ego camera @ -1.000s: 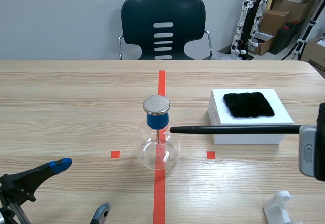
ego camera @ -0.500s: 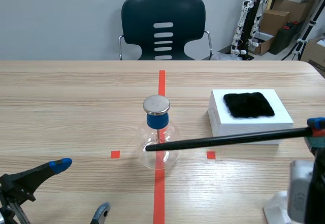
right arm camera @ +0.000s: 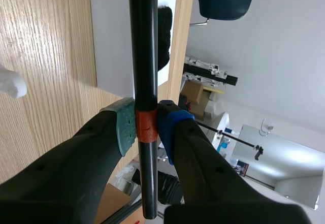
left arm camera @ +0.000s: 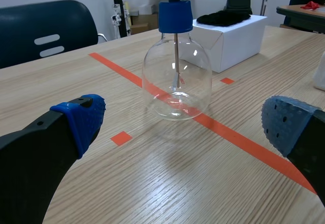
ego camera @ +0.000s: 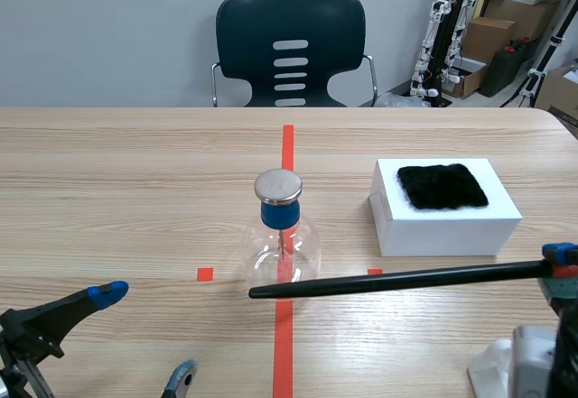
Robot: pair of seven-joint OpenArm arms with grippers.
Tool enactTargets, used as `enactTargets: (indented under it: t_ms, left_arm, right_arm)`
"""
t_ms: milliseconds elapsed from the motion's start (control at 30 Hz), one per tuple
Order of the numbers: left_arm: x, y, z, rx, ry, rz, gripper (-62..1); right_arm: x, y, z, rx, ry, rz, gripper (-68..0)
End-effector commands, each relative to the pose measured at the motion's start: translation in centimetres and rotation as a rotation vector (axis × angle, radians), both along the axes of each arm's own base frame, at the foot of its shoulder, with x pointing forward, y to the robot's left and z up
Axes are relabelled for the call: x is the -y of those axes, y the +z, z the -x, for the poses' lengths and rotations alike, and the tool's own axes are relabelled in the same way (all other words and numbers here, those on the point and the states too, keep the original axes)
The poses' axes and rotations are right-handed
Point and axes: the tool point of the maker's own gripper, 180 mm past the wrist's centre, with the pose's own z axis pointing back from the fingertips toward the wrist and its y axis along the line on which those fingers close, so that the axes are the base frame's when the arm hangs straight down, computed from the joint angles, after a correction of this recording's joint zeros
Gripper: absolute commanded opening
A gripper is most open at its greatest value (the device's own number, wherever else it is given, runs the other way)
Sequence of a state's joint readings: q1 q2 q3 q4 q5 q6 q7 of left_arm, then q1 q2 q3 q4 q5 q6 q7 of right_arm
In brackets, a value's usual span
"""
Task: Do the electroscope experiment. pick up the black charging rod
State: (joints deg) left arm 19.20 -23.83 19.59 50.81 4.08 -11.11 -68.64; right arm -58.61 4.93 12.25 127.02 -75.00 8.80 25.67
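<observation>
Lowered and drawn nearer over the last second: black charging rod (ego camera: 397, 279), earlier level with the neck of the electroscope flask (ego camera: 283, 252), now crossing just in front of its base, with the tip a little left of the flask's middle and the shaft rising slightly toward the right. Clamped at its orange-red band between the pads of the right gripper (right arm camera: 147, 126), well to the right of the flask and nearer than it. Nearest of all, left of the flask: left gripper (left arm camera: 185, 125), fingers spread wide, holding nothing. Nearer than the flask and far to its right: white plastic stand (ego camera: 495, 362). Behind the flask and to its right: white box (ego camera: 447, 222), topped with a black cloth (ego camera: 442, 186). Farthest behind the flask: dark chair (ego camera: 289, 46).
</observation>
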Motion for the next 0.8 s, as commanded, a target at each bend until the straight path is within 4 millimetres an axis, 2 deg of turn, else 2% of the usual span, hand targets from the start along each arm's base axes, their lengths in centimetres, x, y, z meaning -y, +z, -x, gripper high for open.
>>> enactTargets:
  t_ms: [0,167,567,767]
  left_arm:
    - [0.0,0.5,-0.2,0.018,0.003,0.017,1.4]
    - [0.0,0.5,-0.2,0.017,0.003,0.016,1.4]
    - [0.0,0.5,-0.2,0.017,0.003,0.016,1.4]
    - [0.0,0.5,-0.2,0.018,0.003,0.017,1.4]
  right_arm:
    - [-0.1,0.8,-0.5,0.033,0.0,-0.014,-65.8]
    - [-0.3,1.7,-0.8,0.09,0.005,-0.021,-65.8]
    - [-1.0,2.7,0.8,0.164,0.021,-0.033,-65.8]
    - [-1.3,4.2,0.9,0.245,0.032,-0.052,-65.8]
